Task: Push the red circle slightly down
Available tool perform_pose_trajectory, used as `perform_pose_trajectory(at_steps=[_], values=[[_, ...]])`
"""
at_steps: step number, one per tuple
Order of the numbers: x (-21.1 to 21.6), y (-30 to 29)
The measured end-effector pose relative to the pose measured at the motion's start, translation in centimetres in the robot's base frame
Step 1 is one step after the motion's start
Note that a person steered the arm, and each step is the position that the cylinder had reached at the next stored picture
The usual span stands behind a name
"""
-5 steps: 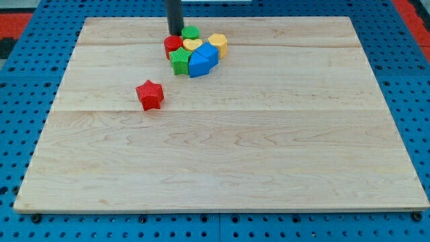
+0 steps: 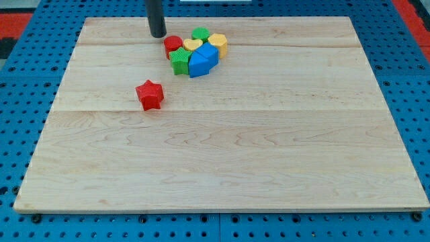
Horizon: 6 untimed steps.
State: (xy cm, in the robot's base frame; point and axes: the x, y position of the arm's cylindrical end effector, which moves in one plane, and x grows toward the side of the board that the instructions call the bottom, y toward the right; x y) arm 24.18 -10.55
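The red circle [image 2: 173,46] sits at the left end of a tight cluster near the view's top. Touching it are a green star [image 2: 179,62] below and a yellow heart [image 2: 192,46] to its right. A green circle [image 2: 200,33], a yellow block [image 2: 218,44] and two blue blocks [image 2: 203,60] complete the cluster. My tip [image 2: 158,34] stands on the board just up and left of the red circle, a small gap apart from it.
A red star [image 2: 150,95] lies alone, below and left of the cluster. The wooden board [image 2: 222,161] rests on a blue pegboard surface [image 2: 27,81].
My tip has moved left, from just above the red circle beside the green circle to up and left of the red circle. The green circle has shifted slightly right.
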Motion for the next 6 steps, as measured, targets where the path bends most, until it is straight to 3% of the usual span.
perform_pose_trajectory(at_steps=[1, 6], values=[[0.0, 3.2], [1.3, 1.8]])
